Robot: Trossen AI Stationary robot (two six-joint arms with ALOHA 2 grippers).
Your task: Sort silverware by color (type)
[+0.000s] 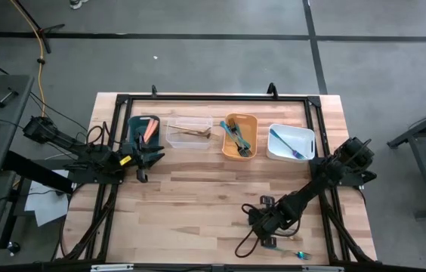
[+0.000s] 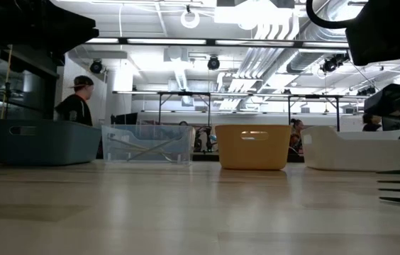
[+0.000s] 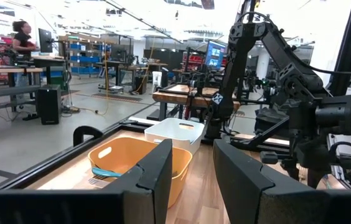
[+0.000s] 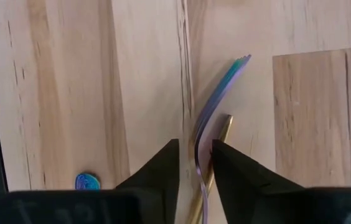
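My right gripper (image 1: 264,225) is low over the near part of the table, right of centre. In the right wrist view it (image 4: 195,149) is closing on an iridescent teal-purple fork (image 4: 216,93) that shows edge-on. A gold utensil (image 4: 224,124) lies along the fork, partly under one finger. Another teal utensil (image 1: 300,255) lies flat by the near edge. My left gripper (image 1: 142,157) hovers in front of the teal bin (image 1: 143,128); it (image 3: 193,168) is open and empty. My right gripper is about to pinch the fork between its two fingers at the neck (image 4: 199,140), where the head curves into the handle. The fingers come from above, pointing down, and lie across it. The tines (image 4: 241,60) point away from the fingers. I cannot tell whether the gold utensil will also be held.
Along the far side stand, left to right, the teal bin with salmon utensils, a clear bin (image 1: 189,134) with gold ones, an orange bin (image 1: 239,136) with teal and dark ones, and a white bin (image 1: 291,141) with a blue one. A black frame (image 1: 213,98) borders the table. People show beyond it.
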